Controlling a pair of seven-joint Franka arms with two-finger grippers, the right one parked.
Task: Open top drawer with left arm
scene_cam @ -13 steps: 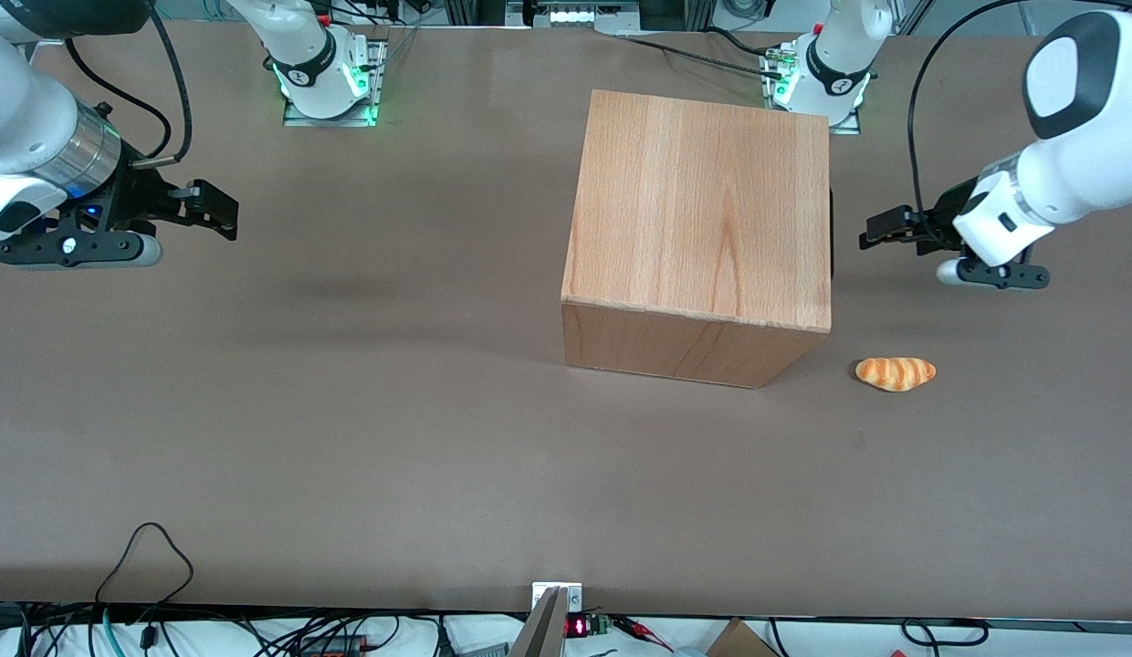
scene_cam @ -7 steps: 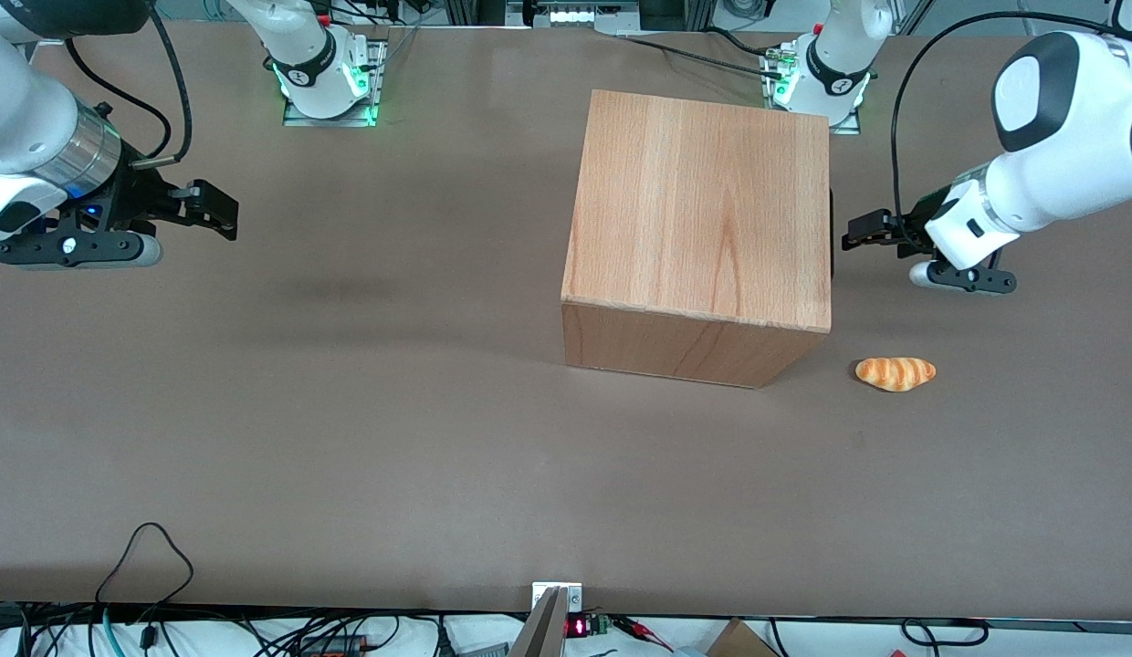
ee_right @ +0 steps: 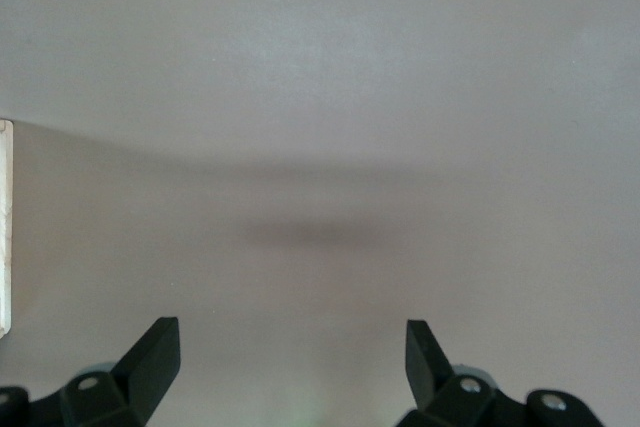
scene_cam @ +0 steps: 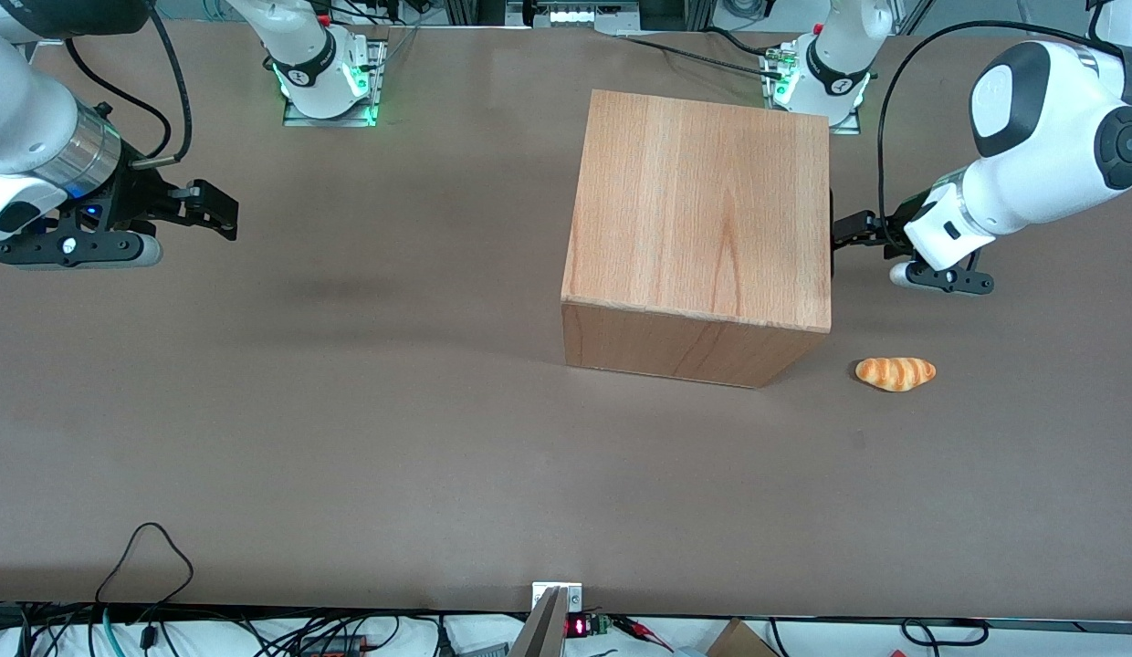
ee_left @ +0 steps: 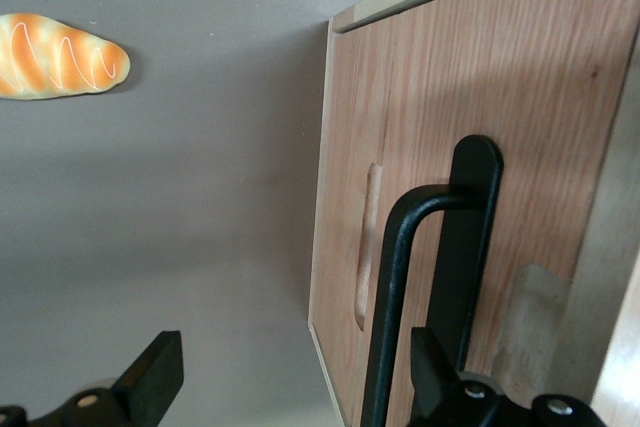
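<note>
The wooden cabinet [scene_cam: 703,210] stands on the table with its front facing the working arm's end. The top drawer's flat wooden front [ee_left: 520,87] is flush with the cabinet, and its slim black bar handle [ee_left: 392,307] shows as a dark strip in the front view [scene_cam: 832,233]. My left arm [scene_cam: 1032,155] reaches in from the working arm's end. Its gripper [scene_cam: 844,234] is right in front of the drawer front, open [ee_left: 290,382]. The handle bar lies between the fingers, close to one fingertip [ee_left: 430,362]; the other fingertip [ee_left: 155,372] hangs over bare table.
A striped orange bread roll [scene_cam: 895,373] lies on the brown table [scene_cam: 347,411], nearer the front camera than my gripper, beside the cabinet's corner; it also shows in the left wrist view [ee_left: 55,55]. The arm bases [scene_cam: 822,78] stand at the table's edge.
My left arm has moved steadily toward the cabinet. Its open gripper has come from a short way off to the drawer front, around the handle. The cabinet and roll have not moved.
</note>
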